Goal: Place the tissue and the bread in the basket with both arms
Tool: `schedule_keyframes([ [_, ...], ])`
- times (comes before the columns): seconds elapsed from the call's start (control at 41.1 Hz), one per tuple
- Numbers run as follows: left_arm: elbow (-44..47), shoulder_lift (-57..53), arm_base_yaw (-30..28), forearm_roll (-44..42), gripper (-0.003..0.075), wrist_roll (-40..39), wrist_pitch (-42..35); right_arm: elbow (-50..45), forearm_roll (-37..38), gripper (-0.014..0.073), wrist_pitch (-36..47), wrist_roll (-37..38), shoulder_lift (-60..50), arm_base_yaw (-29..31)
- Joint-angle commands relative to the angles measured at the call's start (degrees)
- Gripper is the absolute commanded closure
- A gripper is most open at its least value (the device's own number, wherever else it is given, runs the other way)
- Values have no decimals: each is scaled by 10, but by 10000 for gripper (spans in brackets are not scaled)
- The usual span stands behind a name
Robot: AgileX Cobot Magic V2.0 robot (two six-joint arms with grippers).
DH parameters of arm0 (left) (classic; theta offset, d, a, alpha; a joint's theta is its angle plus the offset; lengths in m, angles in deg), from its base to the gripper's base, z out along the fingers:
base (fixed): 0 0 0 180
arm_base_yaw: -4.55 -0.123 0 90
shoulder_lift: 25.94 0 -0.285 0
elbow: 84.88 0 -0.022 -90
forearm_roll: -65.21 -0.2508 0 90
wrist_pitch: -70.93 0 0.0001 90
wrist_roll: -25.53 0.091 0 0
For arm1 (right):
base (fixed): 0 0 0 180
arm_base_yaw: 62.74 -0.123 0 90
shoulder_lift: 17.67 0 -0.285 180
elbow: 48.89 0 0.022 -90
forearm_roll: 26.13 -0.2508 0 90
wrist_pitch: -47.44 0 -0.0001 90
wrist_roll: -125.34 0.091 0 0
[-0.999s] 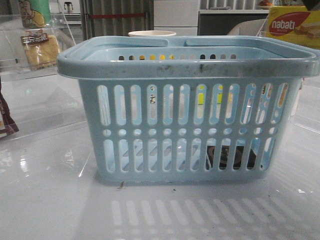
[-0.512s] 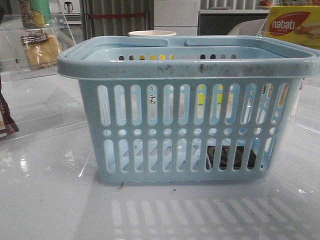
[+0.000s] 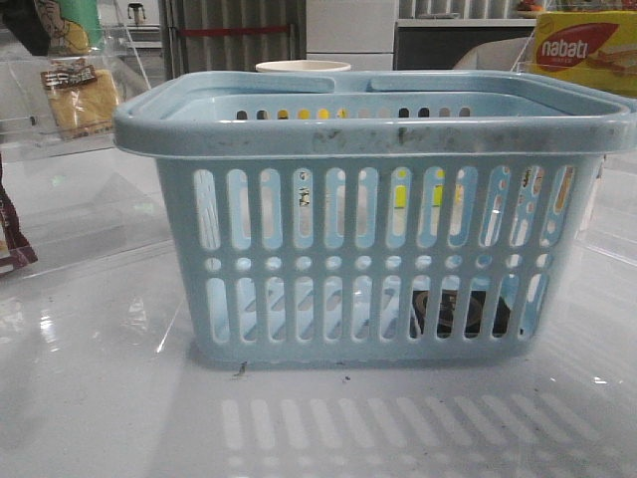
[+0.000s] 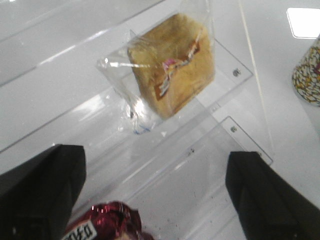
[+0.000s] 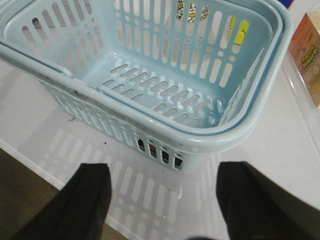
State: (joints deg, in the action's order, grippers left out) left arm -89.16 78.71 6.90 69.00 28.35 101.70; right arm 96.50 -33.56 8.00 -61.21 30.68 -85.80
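— What do we see in the basket?

— Low in its right front corner, a dark packet, the tissue, shows through the slots.

— And the bread?

— Left of the basket, wrapped, on a clear stepped stand on the worktop.

— Our claws?

— Left claw spread above the bread; right claw spread beside the basket, both empty.

- Glossy white reflective tabletop, bright glare patches.
- Behind: grey vertically ribbed panel with a red stripe, white cabinet drawers, dark shelf unit.
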Motion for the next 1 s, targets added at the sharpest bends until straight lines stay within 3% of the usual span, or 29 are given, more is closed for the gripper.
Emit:
schedule_keyframes([
  [0.0,-63,20,-6,11,97,-6,-45,16,-1,41,38,-5,-2,0],
  [0.512,-220,173,-6,15,107,-6,-47,16,-1,41,38,-5,-2,0],
  [0.974,-222,162,-6,15,528,-6,-1,16,-1,41,38,-5,-2,0],
])
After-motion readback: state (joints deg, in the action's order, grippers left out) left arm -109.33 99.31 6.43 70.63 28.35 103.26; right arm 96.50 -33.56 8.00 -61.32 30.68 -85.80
